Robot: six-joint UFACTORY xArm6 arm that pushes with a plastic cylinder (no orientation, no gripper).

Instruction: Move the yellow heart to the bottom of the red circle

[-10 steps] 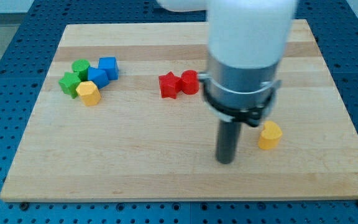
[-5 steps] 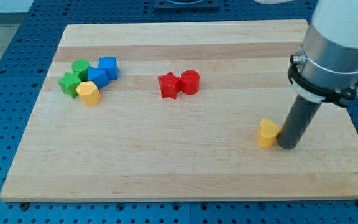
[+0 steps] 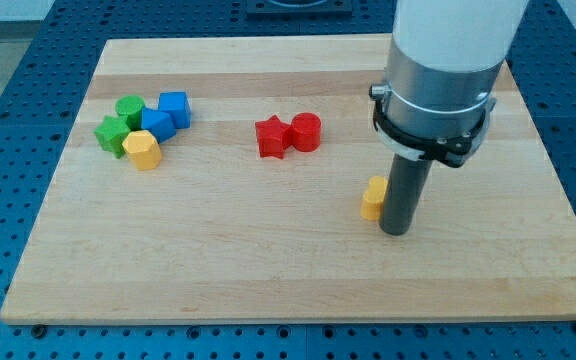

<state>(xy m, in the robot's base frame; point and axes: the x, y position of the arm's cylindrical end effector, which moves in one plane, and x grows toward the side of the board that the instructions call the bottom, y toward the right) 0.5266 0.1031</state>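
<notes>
The yellow heart (image 3: 373, 198) lies on the wooden board (image 3: 218, 260), right of centre, partly hidden by my rod. My tip (image 3: 396, 230) rests on the board touching the heart's right side. The red circle (image 3: 306, 131) sits up and to the left of the heart, next to a red star-shaped block (image 3: 272, 137) that touches its left side. The heart is lower than the red circle and off to its right.
A cluster at the view's upper left holds a green circle (image 3: 129, 108), a green star-shaped block (image 3: 112, 133), two blue blocks (image 3: 174, 106) (image 3: 156, 124) and a yellow hexagon (image 3: 143, 150). The arm's wide white and grey body (image 3: 443, 70) hangs over the board's right side.
My tip swung from the heart's left around to its right side, then pushed the heart left and slightly up, toward the red circle.
</notes>
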